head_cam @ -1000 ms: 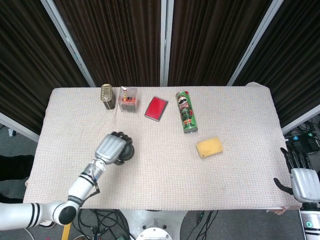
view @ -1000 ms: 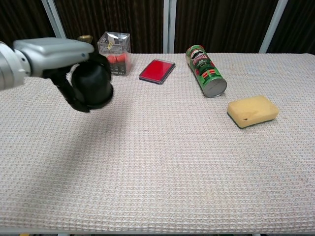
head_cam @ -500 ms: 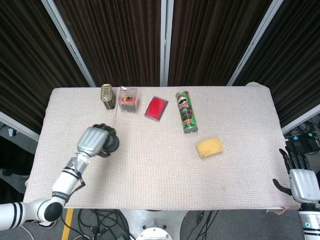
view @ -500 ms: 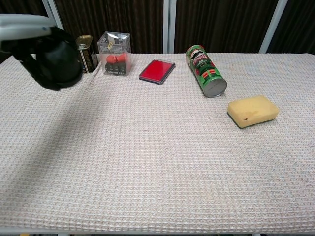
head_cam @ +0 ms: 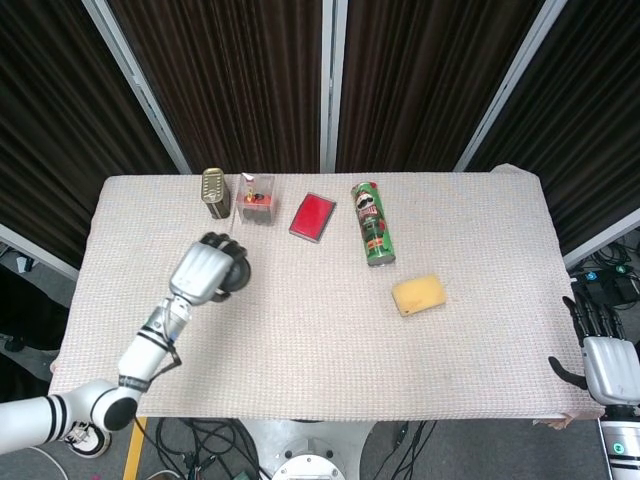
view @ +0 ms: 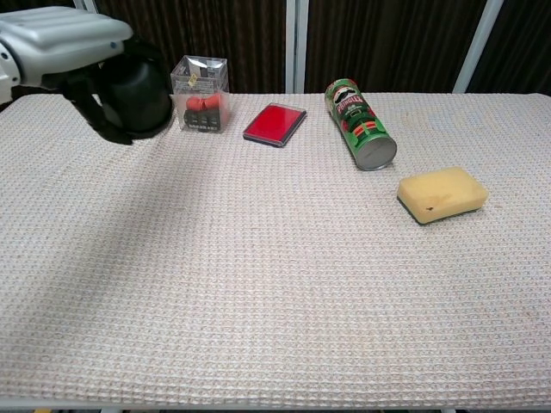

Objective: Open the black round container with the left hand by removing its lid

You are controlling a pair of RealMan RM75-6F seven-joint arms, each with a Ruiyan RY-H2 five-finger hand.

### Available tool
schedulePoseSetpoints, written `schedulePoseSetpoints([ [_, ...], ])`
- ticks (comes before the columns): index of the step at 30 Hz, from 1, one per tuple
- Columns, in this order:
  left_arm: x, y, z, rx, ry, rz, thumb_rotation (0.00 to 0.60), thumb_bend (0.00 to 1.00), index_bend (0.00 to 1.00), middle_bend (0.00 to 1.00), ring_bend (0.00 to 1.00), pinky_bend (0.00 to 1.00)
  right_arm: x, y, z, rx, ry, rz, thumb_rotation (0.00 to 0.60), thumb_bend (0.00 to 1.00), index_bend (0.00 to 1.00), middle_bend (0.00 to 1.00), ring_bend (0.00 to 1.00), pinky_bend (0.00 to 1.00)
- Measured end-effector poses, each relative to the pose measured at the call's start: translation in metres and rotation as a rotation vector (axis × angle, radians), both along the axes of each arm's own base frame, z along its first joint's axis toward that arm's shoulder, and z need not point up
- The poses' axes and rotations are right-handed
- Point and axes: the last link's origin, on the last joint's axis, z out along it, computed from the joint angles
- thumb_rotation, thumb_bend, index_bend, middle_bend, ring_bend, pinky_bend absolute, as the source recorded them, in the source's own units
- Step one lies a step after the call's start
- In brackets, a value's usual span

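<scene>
- Since the last frame the left hand (head_cam: 205, 272) swings back toward the middle of the table (head_cam: 480, 330) and a bit higher, carrying the black round container (head_cam: 238, 273) with it. Half a second ago it was further out to the left.
- Its fingers are wrapped around the container, which is held up off the cloth. In the chest view the hand (view: 60, 39) sits on top and the dark body (view: 138, 95) hangs under it. Can't tell from either view whether the lid is on or off.
- Just behind the left hand, at the far edge, there's a gold tin (head_cam: 213, 192), and just right of it a clear plastic box (head_cam: 256, 199) with something red inside. In the chest view the container covers the tin.
- Further right of the hand lies a flat red case (head_cam: 313, 216), then a green Pringles can (head_cam: 372, 223) on its side.
- Right of that and nearer the robot is a yellow sponge (head_cam: 418, 294).
- Way over at the right edge, off the table, the right hand (head_cam: 605, 360) hangs with fingers loosely spread, holding nothing. Only the head view shows it.
</scene>
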Motion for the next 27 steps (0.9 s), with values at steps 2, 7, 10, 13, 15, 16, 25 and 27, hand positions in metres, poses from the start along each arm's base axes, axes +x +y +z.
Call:
schedulePoseSetpoints([
  [2,-0.024,0.013,0.008,0.036,-0.005,0.125,0.6,0.35,0.5,0.5,0.24,0.24,-0.001,0.0,-0.001,0.004,0.0,-0.004,0.6,0.12,0.0,0.0,0.0,0.0],
  [7,-0.038,0.005,0.005,-0.013,-0.077,0.265,0.6,0.34,0.5,0.5,0.24,0.24,-0.001,0.0,-0.004,0.02,0.0,-0.001,0.6,0.12,0.0,0.0,0.0,0.0],
  [10,-0.022,-0.019,-0.011,-0.12,-0.114,0.219,0.6,0.34,0.5,0.5,0.24,0.24,0.0,0.001,-0.002,0.011,-0.001,0.002,0.6,0.13,0.0,0.0,0.0,0.0],
  [13,0.004,-0.046,-0.024,-0.221,-0.141,0.089,0.6,0.34,0.5,0.5,0.24,0.24,-0.001,0.001,0.0,0.005,-0.001,-0.002,0.6,0.12,0.0,0.0,0.0,0.0],
  [15,0.021,-0.059,-0.026,-0.254,-0.155,-0.006,0.6,0.34,0.5,0.5,0.24,0.24,-0.002,0.001,-0.001,0.005,0.0,-0.008,0.6,0.12,0.0,0.0,0.0,0.0],
  [16,0.03,-0.064,-0.026,-0.257,-0.157,-0.065,0.6,0.34,0.5,0.5,0.24,0.24,-0.002,0.0,-0.001,0.007,0.002,-0.011,0.6,0.12,0.0,0.0,0.0,0.0],
  [25,-0.005,-0.012,-0.011,-0.061,-0.023,-0.041,0.6,0.34,0.5,0.5,0.24,0.24,-0.001,-0.001,0.0,0.001,0.0,-0.017,0.6,0.12,0.0,0.0,0.0,0.0],
  [27,-0.025,0.004,-0.002,-0.012,-0.014,0.055,0.6,0.34,0.5,0.5,0.24,0.24,-0.001,-0.001,0.0,0.003,0.0,-0.021,0.6,0.12,0.0,0.0,0.0,0.0],
])
